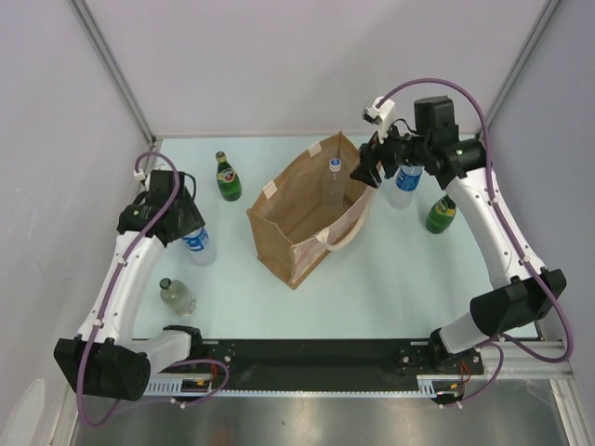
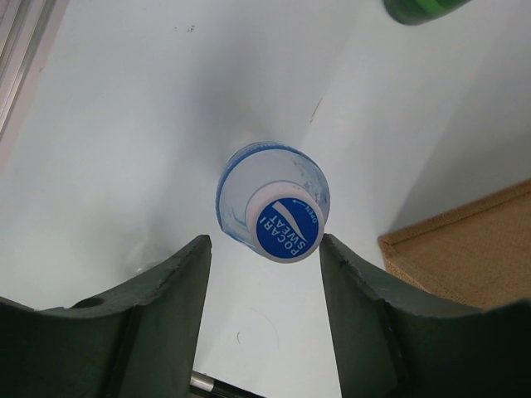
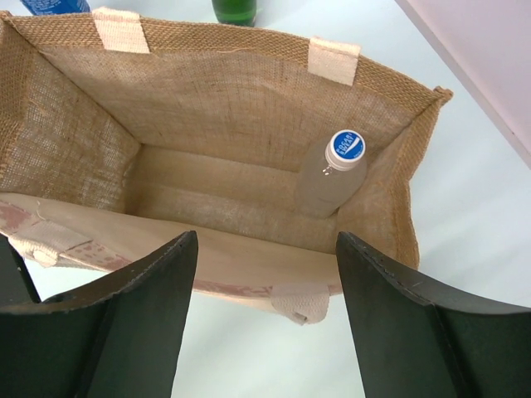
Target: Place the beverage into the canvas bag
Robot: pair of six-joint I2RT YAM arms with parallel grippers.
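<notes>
A pale mint table (image 1: 390, 279) lies between grey walls, and near its middle we see the canvas bag (image 1: 279, 232) standing open, its cream handles (image 3: 333, 60) folded over the rim. Inside it, the beverage (image 3: 330, 182), a clear bottle with a blue cap, stands in the far corner on the right arm's side, close against the end wall of the bag. The right gripper (image 1: 368, 171) hovers just beside that corner above the rim. From its wrist camera we see its two dark fingers (image 3: 137, 315) spread wide, with nothing between them. The left gripper (image 1: 189, 226) hangs over a Pocari Sweat bottle (image 2: 278, 217) standing upright on the table, well left of the bag. Its jaws are wide apart on either side of the cap, with a gap on the left side only. We also see a green bottle (image 1: 228, 177) left of the bag, a second green bottle (image 1: 441, 214) and a blue-labelled clear bottle (image 1: 405, 182) near the right arm, and a small clear bottle (image 1: 177, 295) near the left arm's base.
</notes>
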